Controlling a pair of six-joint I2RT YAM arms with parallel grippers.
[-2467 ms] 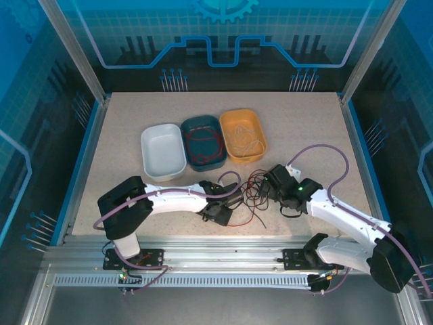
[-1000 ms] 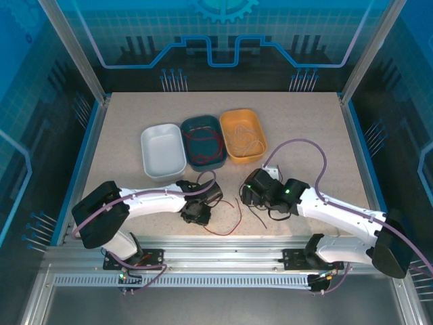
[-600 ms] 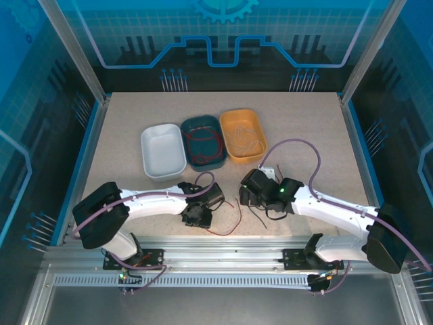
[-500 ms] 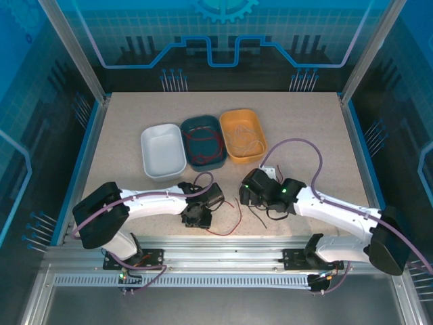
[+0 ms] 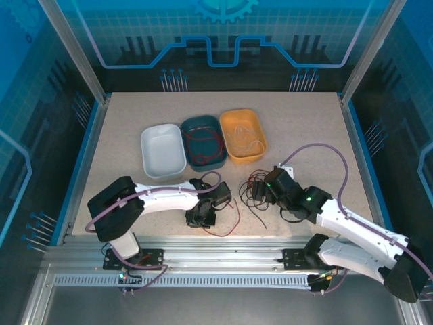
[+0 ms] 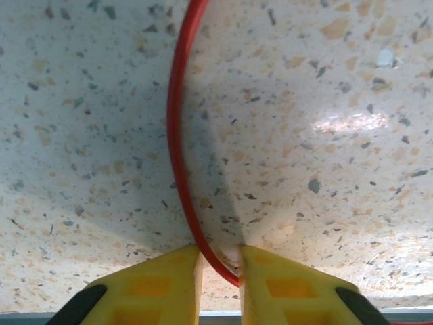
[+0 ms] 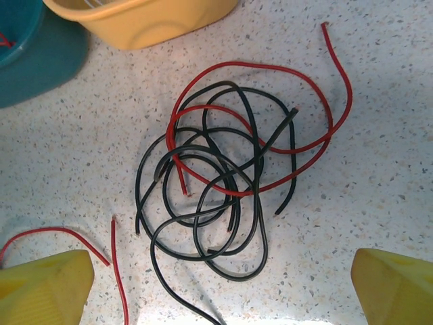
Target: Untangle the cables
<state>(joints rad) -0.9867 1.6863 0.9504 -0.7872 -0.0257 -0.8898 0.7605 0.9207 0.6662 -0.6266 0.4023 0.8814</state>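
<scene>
Left tool [image 6: 220, 284] nearly closed about a red cable [image 6: 177, 135], its end hidden there; pinched or not, unclear. Right tool [image 7: 220, 284] gapes wide, empty, over the tangle [image 7: 223, 176].

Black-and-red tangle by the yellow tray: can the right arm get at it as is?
Probably yes. The right end effector hangs open directly over the tangle with nothing in between; the yellow tray sits apart, beyond it.

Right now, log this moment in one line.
left end effector: straddling red cable, grip unclear | right end effector: open over black-red tangle
</scene>
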